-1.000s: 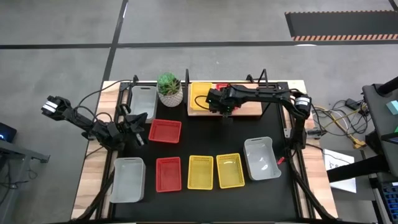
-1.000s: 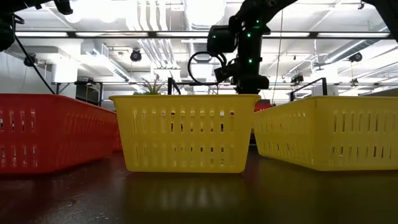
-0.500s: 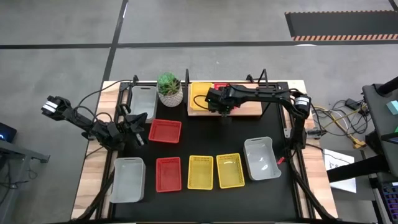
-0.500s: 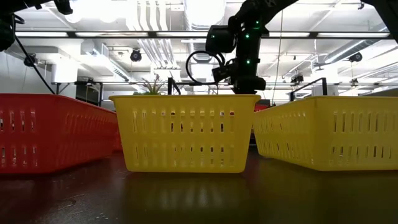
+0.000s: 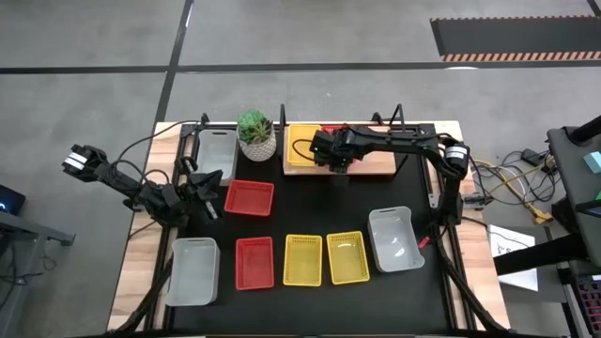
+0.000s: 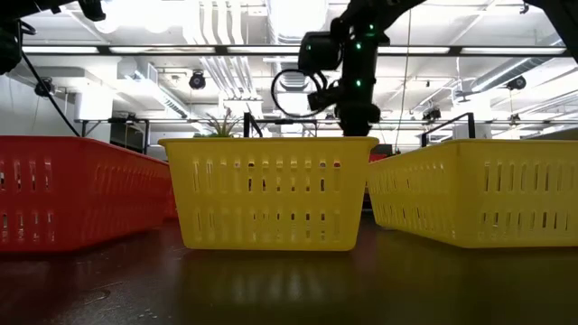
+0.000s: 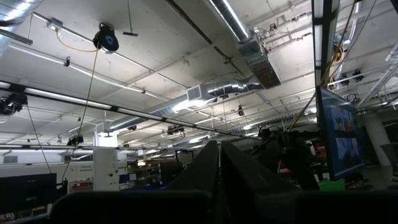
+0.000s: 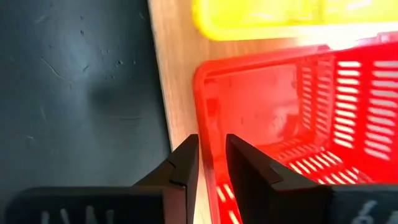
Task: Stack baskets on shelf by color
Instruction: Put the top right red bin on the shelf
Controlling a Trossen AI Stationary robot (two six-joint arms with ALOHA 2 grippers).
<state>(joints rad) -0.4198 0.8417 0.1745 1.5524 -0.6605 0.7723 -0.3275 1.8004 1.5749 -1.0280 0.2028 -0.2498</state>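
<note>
Our right gripper (image 8: 210, 163) pinches the red basket's (image 8: 298, 124) wall on the shelf (image 5: 376, 165) at the bench's far edge, beside a yellow basket (image 5: 302, 145). Our left gripper (image 5: 208, 180), by the left edge, looks closed.

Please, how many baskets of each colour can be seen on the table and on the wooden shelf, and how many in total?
Red baskets: 3, two on the table and one on the shelf, held by the right gripper.
Yellow baskets: 3.
Grey-white baskets: 3.
Total: 9.
</note>
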